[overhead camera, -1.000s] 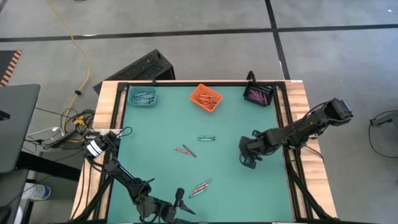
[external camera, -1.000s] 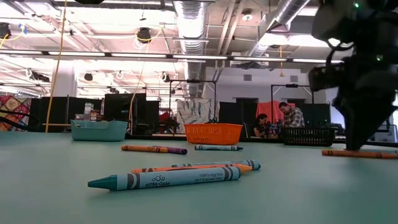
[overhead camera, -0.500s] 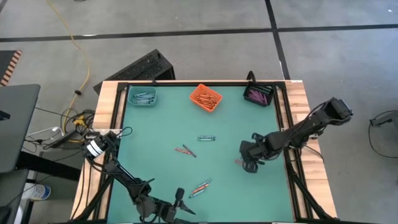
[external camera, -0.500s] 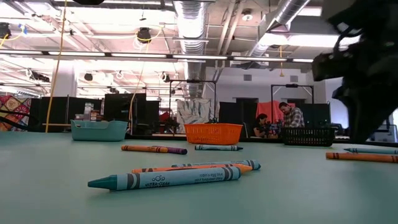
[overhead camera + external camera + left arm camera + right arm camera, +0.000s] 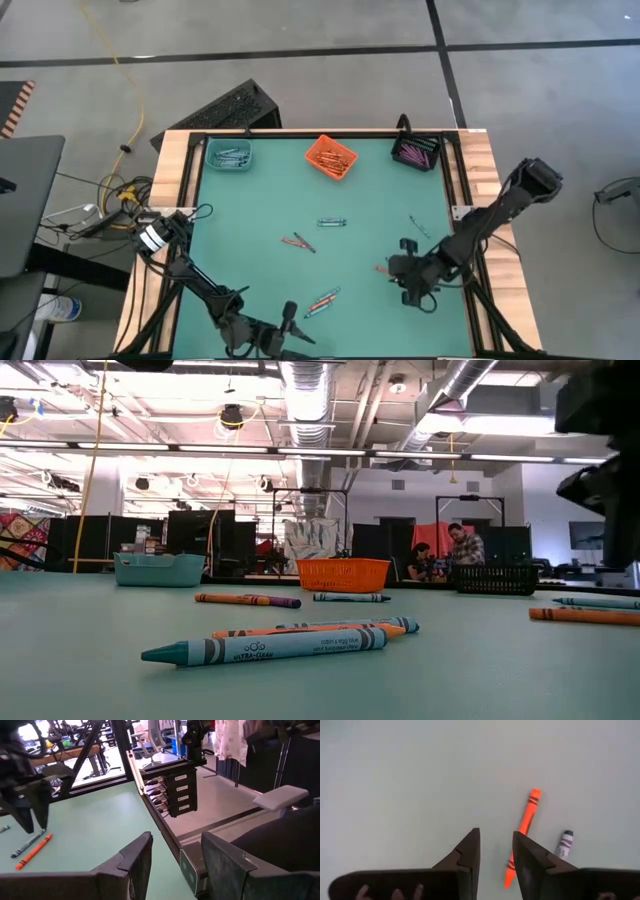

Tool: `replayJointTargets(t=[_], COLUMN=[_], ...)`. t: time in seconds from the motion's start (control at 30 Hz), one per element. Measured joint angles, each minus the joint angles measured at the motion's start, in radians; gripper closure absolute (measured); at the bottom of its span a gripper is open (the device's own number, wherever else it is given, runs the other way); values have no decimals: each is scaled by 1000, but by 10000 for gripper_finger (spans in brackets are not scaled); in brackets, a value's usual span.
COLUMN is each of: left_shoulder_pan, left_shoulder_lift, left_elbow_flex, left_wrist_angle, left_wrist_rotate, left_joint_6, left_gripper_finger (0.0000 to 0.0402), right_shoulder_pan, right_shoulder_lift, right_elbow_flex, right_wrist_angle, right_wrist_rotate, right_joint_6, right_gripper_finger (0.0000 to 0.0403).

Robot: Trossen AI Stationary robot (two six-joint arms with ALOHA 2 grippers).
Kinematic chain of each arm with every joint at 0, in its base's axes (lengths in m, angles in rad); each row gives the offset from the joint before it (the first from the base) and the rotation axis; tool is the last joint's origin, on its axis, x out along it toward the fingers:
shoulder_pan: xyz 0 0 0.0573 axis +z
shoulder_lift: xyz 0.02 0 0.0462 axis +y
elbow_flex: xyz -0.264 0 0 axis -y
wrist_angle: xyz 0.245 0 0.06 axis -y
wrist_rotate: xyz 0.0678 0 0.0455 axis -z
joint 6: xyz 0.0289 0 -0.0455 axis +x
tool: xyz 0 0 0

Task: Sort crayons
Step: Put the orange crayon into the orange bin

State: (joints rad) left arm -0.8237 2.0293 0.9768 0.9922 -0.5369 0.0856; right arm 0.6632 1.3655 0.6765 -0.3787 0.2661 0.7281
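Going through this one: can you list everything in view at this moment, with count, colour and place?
table: one, green top, wooden side rails
teal bin: one, far left edge, blue-grey crayons inside
orange bin: one, far middle, orange crayons inside
black bin: one, far right corner, purple crayons inside
loose crayons: about eight, orange, blue-grey, teal and purple, scattered mid-table to the near edge
orange crayon: one, on the table just beyond the right gripper, a blue-grey crayon beside it
people: two, far back in the room
left gripper: open, empty, at the table's near edge
right gripper: open, empty, over the near right part
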Motion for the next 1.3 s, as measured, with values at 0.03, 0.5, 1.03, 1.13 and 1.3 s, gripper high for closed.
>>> replayJointTargets(t=[0.03, 0.5, 1.03, 1.13, 1.3], left_shoulder_pan=[3, 9, 9, 11, 21], left_shoulder_lift=[0, 0, 0, 0, 0], left_elbow_flex=[0, 0, 0, 0, 0], left_wrist_angle=[0, -15, -21, -48, -70], left_wrist_rotate=[0, 18, 6, -25, -74], left_joint_6=[0, -21, -31, -44, -73], left_gripper_finger=[242, 242, 242, 242, 242], right_shoulder_pan=[8, 5, 3, 2, -41], right_shoulder_lift=[14, 248, 270, 272, 269], right_elbow_flex=[0, 30, 119, 180, 298], right_wrist_angle=[4, 27, -18, -61, -138], right_wrist_rotate=[10, 29, 23, 14, 56], right_joint_6=[-1, 5, 6, -42, -187], right_gripper_finger=[295, 304, 400, 401, 402])
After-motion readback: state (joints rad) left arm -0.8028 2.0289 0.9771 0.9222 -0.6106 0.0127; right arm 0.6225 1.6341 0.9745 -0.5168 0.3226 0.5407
